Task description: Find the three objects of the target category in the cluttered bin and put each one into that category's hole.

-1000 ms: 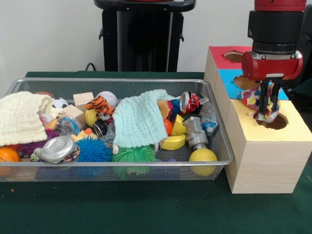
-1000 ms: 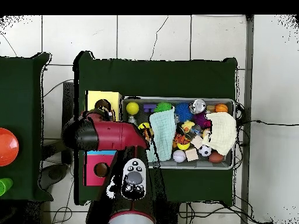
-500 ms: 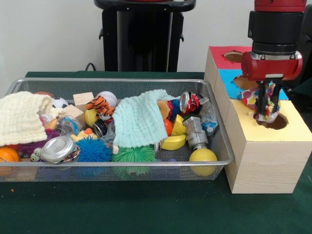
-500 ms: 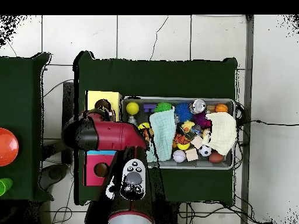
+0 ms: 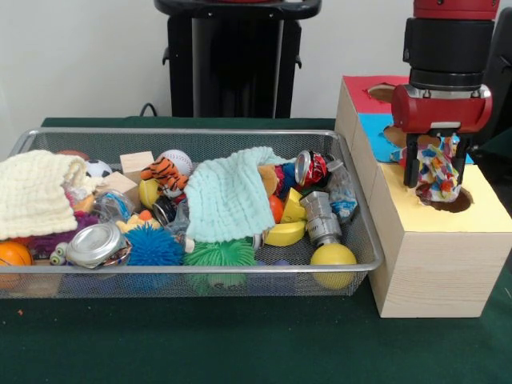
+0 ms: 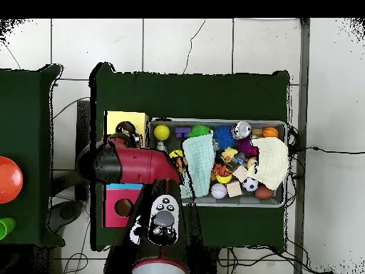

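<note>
My gripper (image 5: 434, 178) hangs over the dark hole (image 5: 450, 200) in the yellow end of the wooden box (image 5: 432, 264). A speckled multicoloured cloth item (image 5: 437, 171) sits between the fingers, its lower end just above the hole. The fingers (image 5: 411, 166) stand spread apart on either side of it, so the gripper looks open. In the overhead view the red arm (image 6: 132, 165) covers the gripper and most of the box; the yellow end (image 6: 127, 118) and the red end (image 6: 114, 208) show.
The wire bin (image 5: 364, 240) left of the box holds a mint cloth (image 5: 230, 196), a cream cloth (image 5: 36, 192), a toy tiger (image 5: 166, 174), a crushed can (image 5: 312, 168), spiky balls (image 5: 152, 246), a yellow ball (image 5: 333, 256) and more. Blue (image 5: 376, 128) and red (image 5: 360, 92) box sections lie behind.
The fingers have spread apart around the speckled item, which now looks wider between them. The gripper has stayed at the same height over the yellow hole.
</note>
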